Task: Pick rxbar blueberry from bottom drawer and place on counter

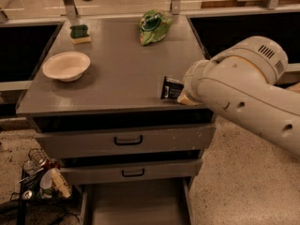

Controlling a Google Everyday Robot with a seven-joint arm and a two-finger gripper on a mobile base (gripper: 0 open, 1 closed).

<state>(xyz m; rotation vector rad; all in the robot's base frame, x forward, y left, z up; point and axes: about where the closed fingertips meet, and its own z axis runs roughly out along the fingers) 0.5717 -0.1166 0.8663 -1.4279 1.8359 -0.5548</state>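
While the rxbar blueberry (171, 88) meets the hand (183, 94) centre-right of frame, at the counter (117, 74) front edge | grip: cannot tell | lower it flat, further inboard, before release

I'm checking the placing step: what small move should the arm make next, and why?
Probably ease the rxbar blueberry inward and down onto the counter. It stands on edge at the gripper, close to the counter's front right edge, so setting it there may let it tip off.
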